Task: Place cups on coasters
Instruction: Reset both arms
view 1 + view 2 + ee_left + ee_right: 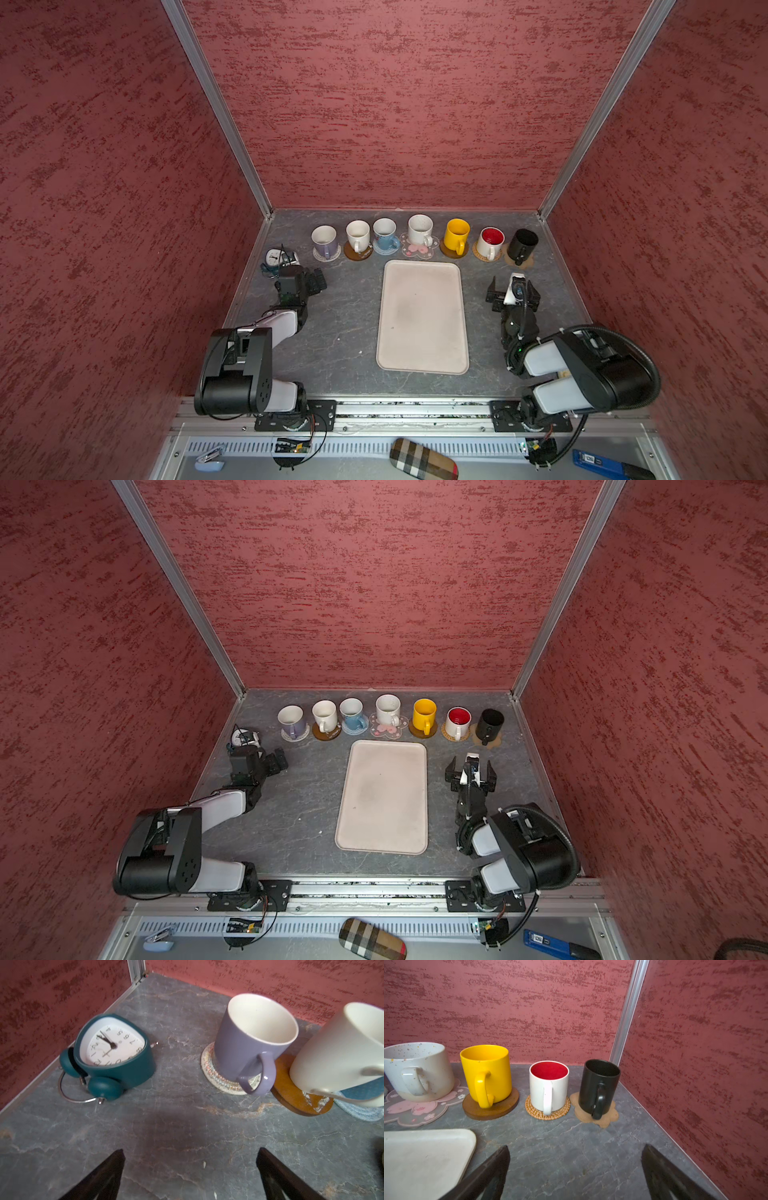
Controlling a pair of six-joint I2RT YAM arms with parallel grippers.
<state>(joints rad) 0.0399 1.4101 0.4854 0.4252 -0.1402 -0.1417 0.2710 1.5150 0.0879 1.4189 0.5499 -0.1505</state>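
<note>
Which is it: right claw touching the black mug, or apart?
Apart. Right wrist view shows bare tabletop between the open right claw and the black mug.

Beige tray [422,316] at centre of grey marbled table [332,332], long sides running front to back. Teal alarm clock [112,1053] near far left corner, face tilted upward. Plaid case [424,457] and blue tool [602,463] below front edge.
</note>
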